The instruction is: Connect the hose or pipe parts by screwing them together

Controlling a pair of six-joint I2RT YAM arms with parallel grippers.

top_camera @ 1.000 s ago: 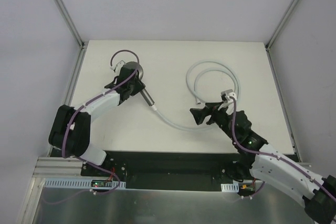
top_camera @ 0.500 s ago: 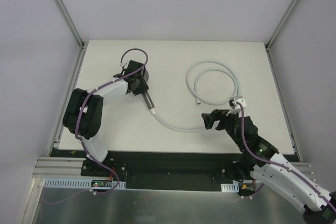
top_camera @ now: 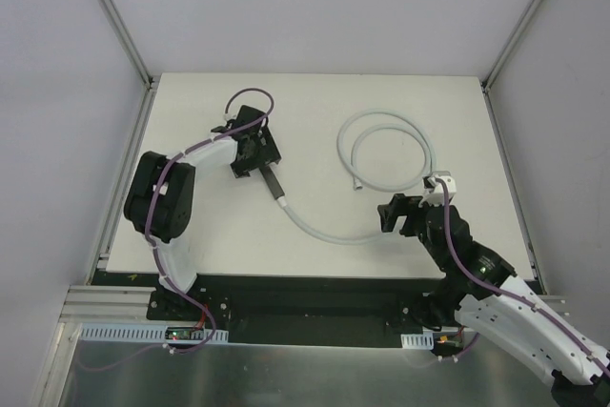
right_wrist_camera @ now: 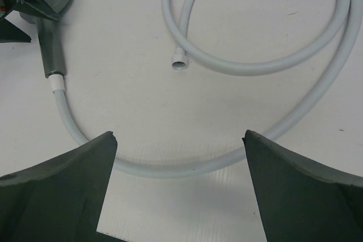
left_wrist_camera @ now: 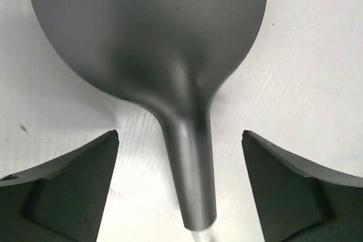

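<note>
Counted on one white table: one pale grey-white hose; one dark grey shower head; two small white end fittings on the hose, namely one free-end fitting and one handle-side fitting. Counted among the equipment: two arms, namely left arm and right arm; two grippers, namely left gripper and right gripper; two dark fingers to each gripper, four in all; two purple cables, one along each arm.
</note>
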